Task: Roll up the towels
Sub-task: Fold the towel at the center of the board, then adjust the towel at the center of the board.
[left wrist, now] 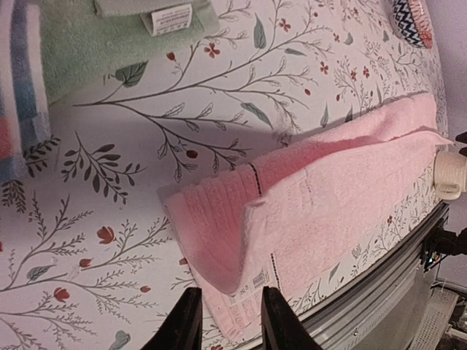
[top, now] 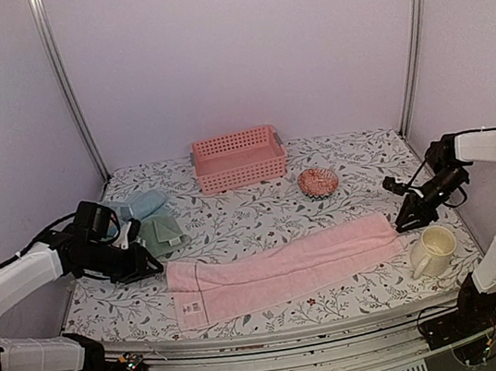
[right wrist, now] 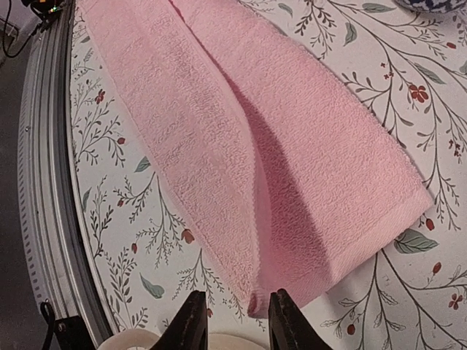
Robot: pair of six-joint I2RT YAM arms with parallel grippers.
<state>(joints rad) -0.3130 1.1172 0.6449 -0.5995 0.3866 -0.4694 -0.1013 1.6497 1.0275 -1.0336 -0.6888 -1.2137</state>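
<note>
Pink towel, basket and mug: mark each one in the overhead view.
pink towel (top: 284, 269): top external view, middle of the folded strip.
basket (top: 242, 173): top external view, front slatted wall.
mug (top: 430, 263): top external view, outer side wall.

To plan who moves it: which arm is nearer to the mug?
Right. The jaws of the right arm hang just beyond the mug, over the pink towel's right end; those of the left arm are at the towel's left end.

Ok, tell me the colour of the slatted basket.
The basket is pink, clearest in the top external view.
</note>
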